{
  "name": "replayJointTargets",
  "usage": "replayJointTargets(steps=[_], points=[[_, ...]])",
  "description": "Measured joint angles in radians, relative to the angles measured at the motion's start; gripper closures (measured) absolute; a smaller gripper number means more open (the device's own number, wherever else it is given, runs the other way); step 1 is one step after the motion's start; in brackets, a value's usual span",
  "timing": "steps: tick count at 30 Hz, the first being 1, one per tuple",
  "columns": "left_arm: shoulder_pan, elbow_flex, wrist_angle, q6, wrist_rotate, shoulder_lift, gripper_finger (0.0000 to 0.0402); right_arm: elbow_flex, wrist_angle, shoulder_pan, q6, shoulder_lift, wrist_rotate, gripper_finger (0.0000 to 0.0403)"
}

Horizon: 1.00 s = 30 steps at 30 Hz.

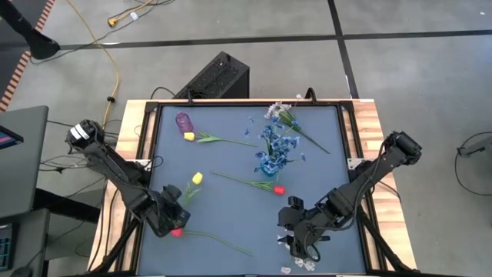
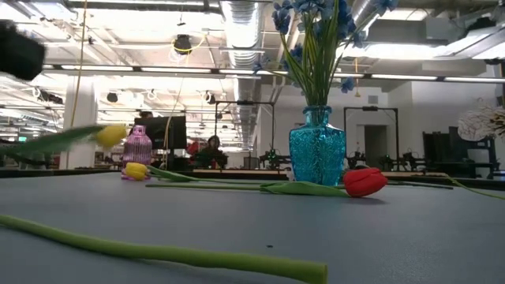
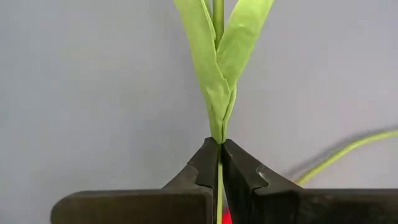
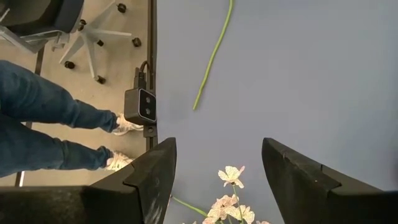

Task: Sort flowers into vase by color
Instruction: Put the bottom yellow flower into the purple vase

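— Pincers first: left pincer (image 3: pixel 219 155) down at the table's (image 1: pixel 231 235) near-left part, clamped on the stem of the yellow tulip (image 1: pixel 197 178), just below the split of its two leaves. Red tulip (image 1: pixel 177 231) right beside it, stem trailing off to the right.

— Best handling from here?

— Judged from the grip: straight lift, no twist, stem kept pinched so the bud cannot droop or swing. Enough height to clear the red one underneath before travelling.

— Destination?

— Probably the small pink vase (image 1: pixel 183 121) at the far left, with a second yellow flower (image 1: pixel 190 136) lying just beside it. Cannot tell for certain.

— Obstacles further right?

— Blue vase (image 1: pixel 267 165) mid-table, already full of blue sprigs (image 1: pixel 278 145); another red tulip (image 1: pixel 278 189) lying just near its foot; white-lavender bunch (image 1: pixel 278 112) beyond it. None across the short path to the pink vase.

— Other arm?

— Right pincer (image 4: pixel 217 165) spread wide, holding nothing, hanging over white blossoms (image 4: pixel 231 204) at the near right.
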Motion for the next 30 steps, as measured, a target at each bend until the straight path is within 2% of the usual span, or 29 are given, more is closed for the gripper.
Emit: replayJointTargets(steps=[7, 13, 17, 24, 27, 30], points=[[0.016, 0.001, 0.008, 0.080, -0.282, -0.185, 0.0401, 0.000, 0.011, 0.000, 0.008, 0.000, 0.000, 0.0138], [0.043, 0.002, 0.010, 0.228, -0.426, -0.335, 0.0401, 0.000, 0.016, -0.002, 0.010, 0.000, 0.005, 0.0138], [0.062, 0.002, 0.041, 0.381, -0.504, -0.408, 0.0401, 0.000, 0.016, -0.015, 0.032, 0.000, 0.005, 0.0138], [0.066, 0.002, 0.178, 0.734, -0.667, -0.491, 0.0402, 0.000, 0.055, -0.035, 0.035, 0.000, 0.008, 0.0138], [0.076, 0.002, 0.199, 0.851, -0.756, -0.525, 0.0401, 0.000, 0.070, -0.046, 0.035, 0.000, 0.008, 0.0138], [0.098, 0.002, 0.201, 0.957, -0.802, -0.559, 0.0401, 0.000, 0.070, -0.055, 0.038, 0.000, 0.008, 0.0138]])
